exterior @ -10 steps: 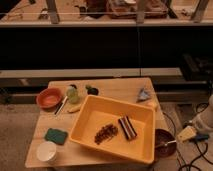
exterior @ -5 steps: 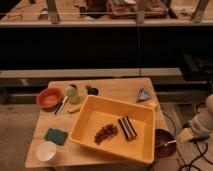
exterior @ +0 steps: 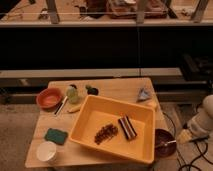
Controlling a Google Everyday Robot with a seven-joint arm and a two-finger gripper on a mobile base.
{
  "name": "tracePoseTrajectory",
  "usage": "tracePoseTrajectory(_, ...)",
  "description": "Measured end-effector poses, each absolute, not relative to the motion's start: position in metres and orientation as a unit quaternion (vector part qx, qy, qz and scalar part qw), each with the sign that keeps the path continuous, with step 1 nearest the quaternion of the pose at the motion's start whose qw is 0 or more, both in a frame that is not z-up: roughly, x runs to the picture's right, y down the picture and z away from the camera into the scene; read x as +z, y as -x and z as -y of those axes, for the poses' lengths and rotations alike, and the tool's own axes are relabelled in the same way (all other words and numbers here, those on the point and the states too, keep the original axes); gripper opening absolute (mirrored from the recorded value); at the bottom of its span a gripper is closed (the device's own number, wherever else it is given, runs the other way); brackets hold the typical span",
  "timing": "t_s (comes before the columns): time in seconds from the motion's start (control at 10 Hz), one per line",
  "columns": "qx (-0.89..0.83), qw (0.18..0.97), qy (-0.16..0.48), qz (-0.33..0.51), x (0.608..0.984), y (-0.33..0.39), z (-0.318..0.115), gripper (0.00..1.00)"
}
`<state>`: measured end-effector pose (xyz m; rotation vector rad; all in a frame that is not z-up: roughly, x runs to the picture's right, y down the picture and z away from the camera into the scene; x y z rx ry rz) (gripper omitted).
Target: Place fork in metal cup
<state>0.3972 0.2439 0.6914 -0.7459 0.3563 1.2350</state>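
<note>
The fork (exterior: pixel 169 143) is a thin silvery utensil lying across the rim of a dark red bowl (exterior: pixel 161 141) at the table's right front corner. The metal cup (exterior: pixel 92 90) is small and dark and stands at the back of the table, right of a pale green cup (exterior: pixel 72 93). My gripper (exterior: pixel 188 136) is low at the right, just off the table edge beside the dark red bowl, close to the fork's outer end. My white arm (exterior: pixel 205 119) rises behind it.
A large yellow bin (exterior: pixel 90 131) holding a dark block and brown crumbs fills the table's middle. An orange bowl (exterior: pixel 49 98) and a pale-handled utensil (exterior: pixel 62 105) are at the left. A green sponge (exterior: pixel 55 136) and a white cup (exterior: pixel 46 151) are front left. A grey-blue object (exterior: pixel 144 94) is back right.
My arm has moved a little to the left. The gripper stays low beside the dark red bowl. The things on the table have not moved.
</note>
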Motion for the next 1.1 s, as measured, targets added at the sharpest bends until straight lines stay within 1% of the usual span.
tracePoseTrajectory(0.1, 0.562, 0.736, 0.341, -0.162, 0.691, -0.396, -0.244, 0.27)
tracePoseTrajectory(0.3, 0.562, 0.735, 0.344, -0.159, 0.689, -0.395, -0.245, 0.05)
tracePoseTrajectory(0.4, 0.561, 0.736, 0.345, -0.156, 0.689, -0.395, -0.245, 0.01)
tracePoseTrajectory(0.8, 0.555, 0.745, 0.340, -0.144, 0.679, -0.388, -0.234, 0.00)
tracePoseTrajectory(1.1, 0.535, 0.769, 0.326, -0.131, 0.664, -0.372, -0.210, 0.00)
